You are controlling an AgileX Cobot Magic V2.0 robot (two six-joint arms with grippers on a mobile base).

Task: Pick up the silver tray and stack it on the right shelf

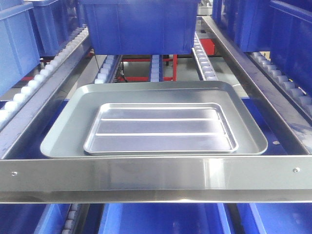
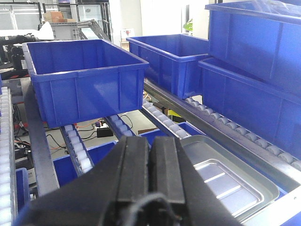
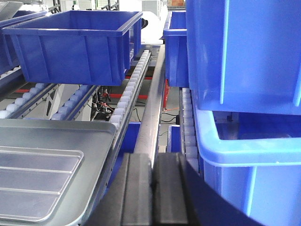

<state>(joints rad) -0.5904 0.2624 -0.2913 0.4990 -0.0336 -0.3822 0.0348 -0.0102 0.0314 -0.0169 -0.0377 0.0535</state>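
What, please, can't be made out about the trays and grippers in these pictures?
- Silver tray: cut off by the right wrist view's left edge; partly behind the left gripper in the left wrist view.
- Grey tray: underside and rollers beneath hidden in every view.
- Right gripper: absent from the front view; cropped below.

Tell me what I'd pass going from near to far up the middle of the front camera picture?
Front steel bar → grey tray's near rim → silver tray lying inside it → grey tray's far rim → roller tracks → blue bin.
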